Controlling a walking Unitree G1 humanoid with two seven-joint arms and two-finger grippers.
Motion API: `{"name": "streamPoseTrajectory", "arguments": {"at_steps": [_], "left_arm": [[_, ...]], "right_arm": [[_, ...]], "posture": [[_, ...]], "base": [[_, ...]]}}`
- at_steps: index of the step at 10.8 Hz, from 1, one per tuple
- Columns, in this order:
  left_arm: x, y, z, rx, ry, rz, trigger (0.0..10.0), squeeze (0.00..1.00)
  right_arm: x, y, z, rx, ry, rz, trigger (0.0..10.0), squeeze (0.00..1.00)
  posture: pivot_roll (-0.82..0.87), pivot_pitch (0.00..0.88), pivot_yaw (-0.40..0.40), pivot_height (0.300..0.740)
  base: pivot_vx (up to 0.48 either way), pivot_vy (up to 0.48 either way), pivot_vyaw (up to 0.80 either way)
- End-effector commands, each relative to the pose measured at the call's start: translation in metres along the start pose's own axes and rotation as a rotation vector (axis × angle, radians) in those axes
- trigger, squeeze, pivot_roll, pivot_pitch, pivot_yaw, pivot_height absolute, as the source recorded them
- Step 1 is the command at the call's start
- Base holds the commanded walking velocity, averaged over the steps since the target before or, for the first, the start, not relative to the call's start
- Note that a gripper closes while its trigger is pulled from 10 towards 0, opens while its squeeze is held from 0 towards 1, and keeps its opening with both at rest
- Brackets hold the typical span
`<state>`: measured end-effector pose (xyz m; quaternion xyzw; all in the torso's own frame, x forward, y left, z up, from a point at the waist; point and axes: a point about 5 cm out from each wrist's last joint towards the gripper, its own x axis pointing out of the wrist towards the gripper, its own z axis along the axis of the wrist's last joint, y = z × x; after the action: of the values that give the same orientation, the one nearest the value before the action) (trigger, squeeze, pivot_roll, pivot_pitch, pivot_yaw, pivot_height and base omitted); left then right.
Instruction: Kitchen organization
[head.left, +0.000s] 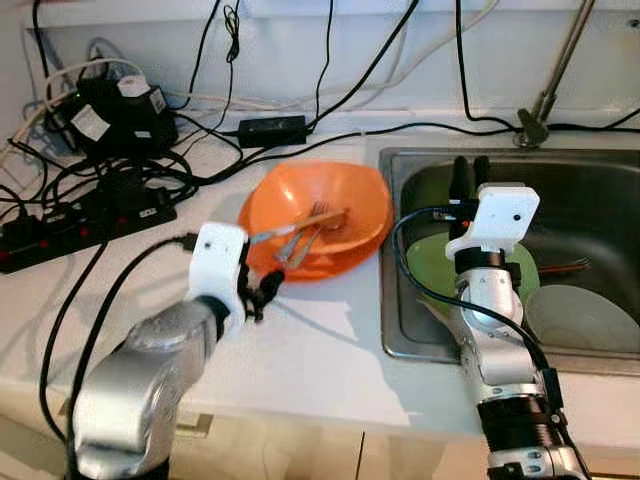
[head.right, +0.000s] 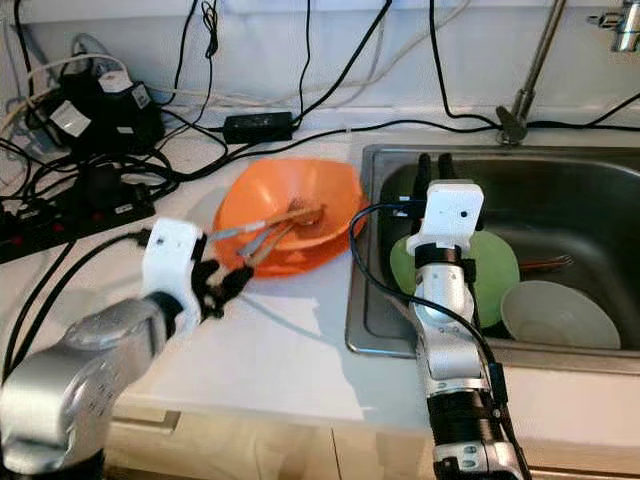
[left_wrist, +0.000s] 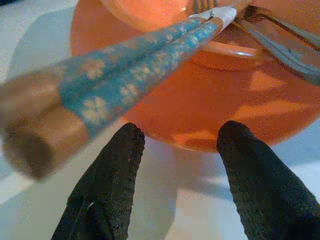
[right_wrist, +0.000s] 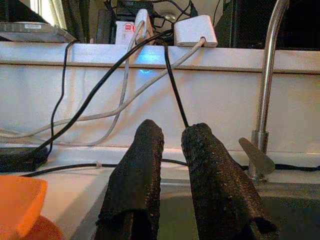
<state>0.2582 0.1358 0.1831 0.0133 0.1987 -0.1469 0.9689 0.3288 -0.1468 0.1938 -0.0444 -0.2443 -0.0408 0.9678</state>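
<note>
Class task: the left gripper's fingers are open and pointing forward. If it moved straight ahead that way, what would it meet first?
Probably the orange plate under the bowl: the left gripper points at its near rim, with the blue chopsticks passing just above.

Head views: even, fairly bright light; white counter (head.left: 320, 360) near overexposed. Soft shadows fall toward the camera: one under the left arm (head.left: 160, 370) on the counter, one under the orange bowl (head.left: 318, 215) rim. Sink (head.left: 600, 200) interior darker, dull sheen on steel. Both frames sharp, no motion blur.

Left wrist view: chopsticks (left_wrist: 125, 75) strongly out of focus at the near end; small specular highlights on the bowl and on the fork (left_wrist: 280, 40).

Right wrist view: dim, grainy; blue glow on the wall (right_wrist: 145, 67); black fingers (right_wrist: 135, 185) soft.
</note>
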Motion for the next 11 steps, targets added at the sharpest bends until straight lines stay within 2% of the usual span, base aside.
{"name": "streamPoseTrajectory", "arguments": {"at_steps": [1,5,11], "left_arm": [[-0.006,0.000,-0.012,-0.005,0.080,0.009,10.0,0.00],[-0.018,-0.004,-0.008,-0.014,0.080,0.017,10.0,0.00],[-0.042,-0.006,-0.017,0.009,0.135,0.028,10.0,0.00]], "right_arm": [[0.005,-0.001,0.006,0.009,-0.036,-0.002,10.0,0.00],[0.017,-0.015,0.019,-0.021,-0.085,-0.021,10.0,0.00],[0.020,-0.017,0.017,-0.034,-0.075,-0.015,10.0,0.00]], "posture": [[0.12,0.030,0.087,0.740],[0.13,0.037,0.084,0.740],[0.17,0.050,0.077,0.740]], "base": [[0.000,0.000,0.00],[0.000,0.000,0.00],[0.000,0.000,0.00]]}}
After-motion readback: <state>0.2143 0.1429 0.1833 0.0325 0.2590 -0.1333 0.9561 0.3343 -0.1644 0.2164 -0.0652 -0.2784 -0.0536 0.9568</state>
